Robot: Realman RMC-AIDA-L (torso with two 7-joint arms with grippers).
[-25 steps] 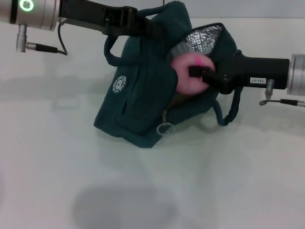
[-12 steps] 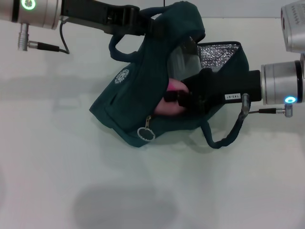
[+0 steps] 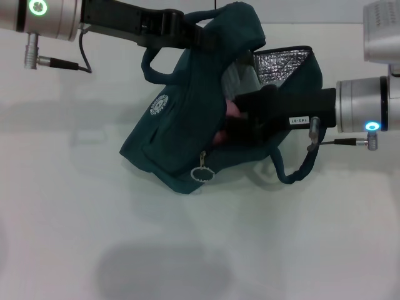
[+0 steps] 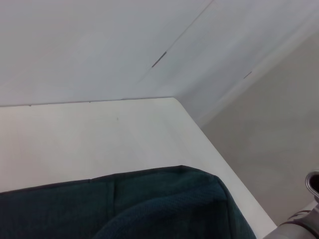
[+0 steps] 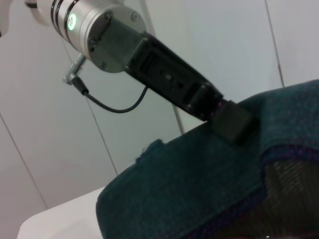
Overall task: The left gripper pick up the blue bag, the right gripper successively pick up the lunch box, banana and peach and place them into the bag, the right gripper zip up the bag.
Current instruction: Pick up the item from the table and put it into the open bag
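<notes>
Head view: blue bag (image 3: 181,134) mouth faces right; left end effector (image 3: 199,36) grips top; right end effector's grip unclear.

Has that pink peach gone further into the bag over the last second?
Yes. The peach has moved deeper past the foil lining of the blue bag, carried by the right gripper.

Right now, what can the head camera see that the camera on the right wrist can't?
Only the head view shows the right gripper reaching into the blue bag, the peach, the foil lining and the zipper pull. The right wrist view shows the wall panels behind. Both show the bag and the left gripper gripping its top.
</notes>
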